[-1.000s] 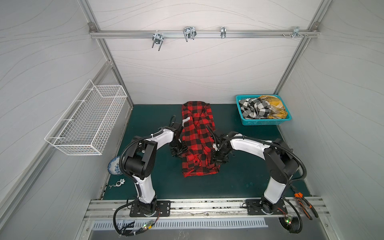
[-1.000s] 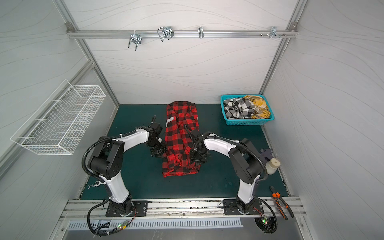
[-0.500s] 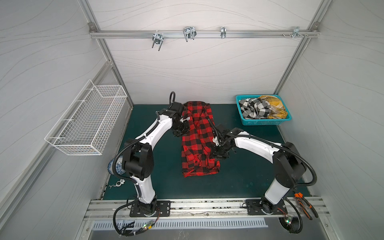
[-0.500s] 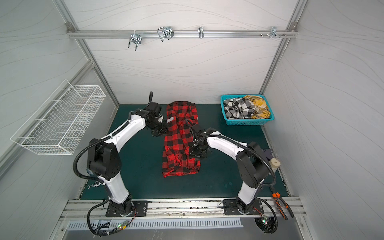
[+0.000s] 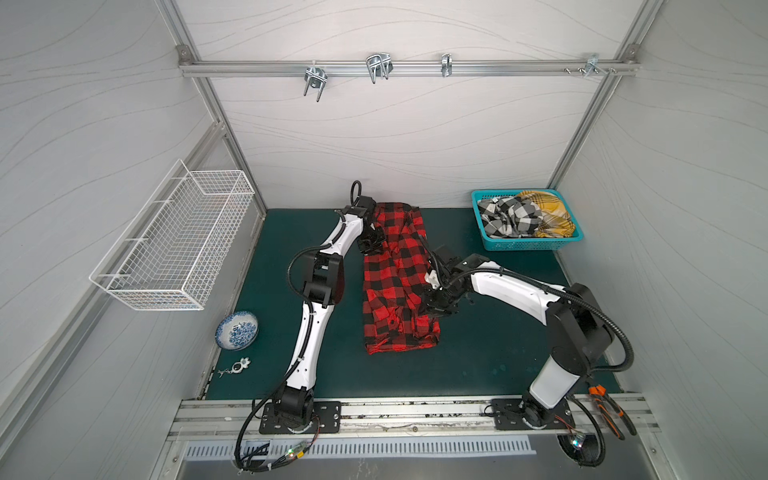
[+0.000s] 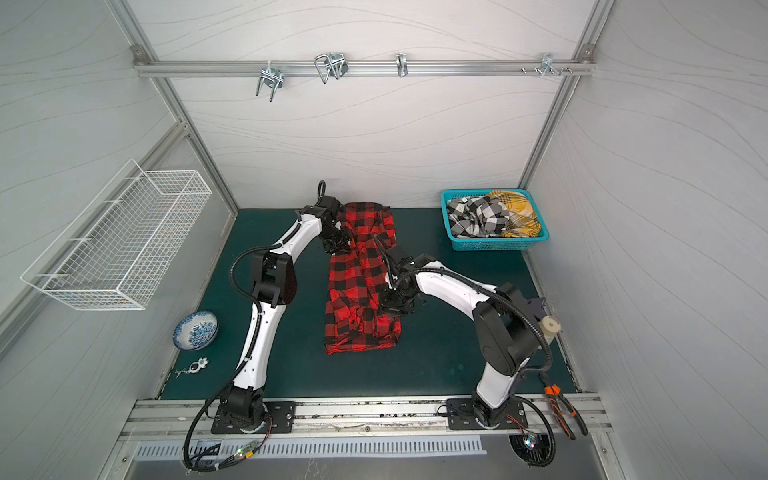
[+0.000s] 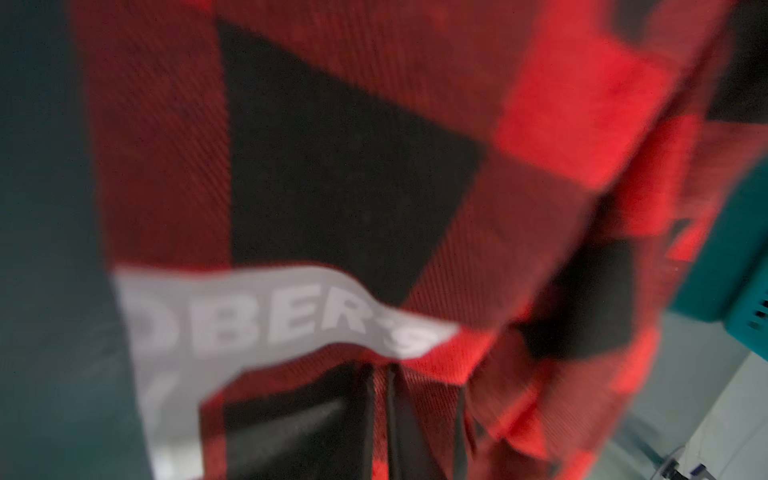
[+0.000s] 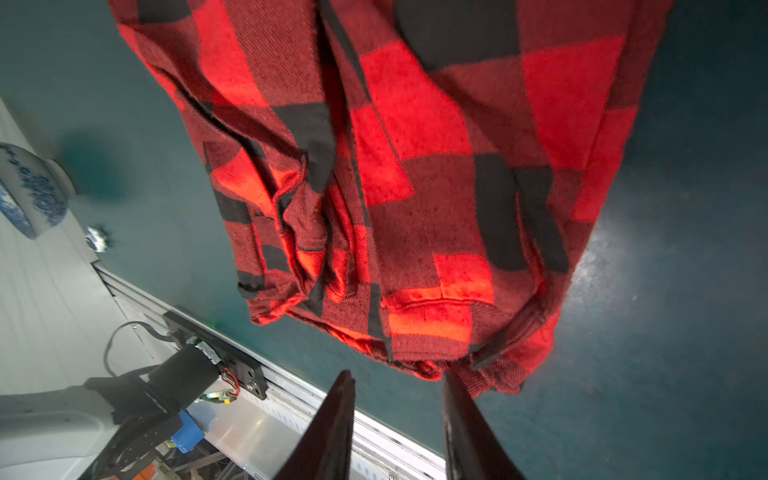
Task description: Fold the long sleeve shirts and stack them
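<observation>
The red-and-black long sleeve shirt (image 5: 395, 282) (image 6: 361, 282) lies lengthwise in a narrow fold on the green mat in both top views. My left gripper (image 5: 372, 243) (image 6: 336, 245) is at its far left edge. In the left wrist view that gripper (image 7: 380, 368) is shut on the red cloth (image 7: 540, 124), beside a white lettered patch (image 7: 270, 324). My right gripper (image 5: 436, 309) (image 8: 397, 376) hovers open over the shirt's near right part (image 8: 415, 166) with nothing between its fingers. The black-and-white shirt (image 5: 509, 216) and yellow plaid shirt (image 5: 548, 216) sit crumpled in the teal basket (image 5: 528, 245).
A white wire basket (image 5: 174, 245) hangs on the left wall. A blue-and-white bowl (image 5: 237, 330) and a small keychain (image 5: 237, 368) lie at the mat's left edge. Orange-handled pliers (image 5: 606, 403) rest at the front right, and a white bottle (image 6: 548, 328) stands behind the right arm.
My left gripper moved from the shirt's middle left edge up to its far left edge and shut on the cloth. The right gripper stayed over the right side, its jaws narrowing slightly.
</observation>
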You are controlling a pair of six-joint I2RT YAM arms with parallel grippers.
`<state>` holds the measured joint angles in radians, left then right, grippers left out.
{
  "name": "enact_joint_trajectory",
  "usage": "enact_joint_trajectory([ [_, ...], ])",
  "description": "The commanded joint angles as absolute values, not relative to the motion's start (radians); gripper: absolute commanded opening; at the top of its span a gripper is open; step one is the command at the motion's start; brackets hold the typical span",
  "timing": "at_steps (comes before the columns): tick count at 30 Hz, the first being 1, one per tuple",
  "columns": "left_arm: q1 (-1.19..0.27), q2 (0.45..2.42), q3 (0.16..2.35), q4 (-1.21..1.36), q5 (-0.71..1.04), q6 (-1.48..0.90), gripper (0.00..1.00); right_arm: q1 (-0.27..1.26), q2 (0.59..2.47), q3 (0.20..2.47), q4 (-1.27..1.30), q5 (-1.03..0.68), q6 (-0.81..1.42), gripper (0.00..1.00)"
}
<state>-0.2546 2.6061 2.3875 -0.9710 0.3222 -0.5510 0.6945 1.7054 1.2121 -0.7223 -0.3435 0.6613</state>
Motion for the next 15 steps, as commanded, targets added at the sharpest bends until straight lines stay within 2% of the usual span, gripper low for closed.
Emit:
enact_joint_trajectory([
  [1, -0.295, 2.638, 2.415, -0.985, 0.335, -0.562, 0.10, 0.675, 1.696, 1.187, -0.697, -0.376, 0.652, 0.36],
  [4, -0.312, 2.636, 2.394, -0.997, 0.336, -0.545, 0.11, 0.675, 1.709, 1.184, -0.690, -0.384, 0.652, 0.36],
  [9, -0.326, 2.508, 2.242, -0.951, 0.317, -0.496, 0.26, 0.673, 1.706, 1.175, -0.685, -0.384, 0.652, 0.37],
  [15, -0.335, 2.345, 2.048, -0.866, 0.288, -0.518, 0.32, 0.658, 1.703, 1.135, -0.642, -0.388, 0.673, 0.38],
])
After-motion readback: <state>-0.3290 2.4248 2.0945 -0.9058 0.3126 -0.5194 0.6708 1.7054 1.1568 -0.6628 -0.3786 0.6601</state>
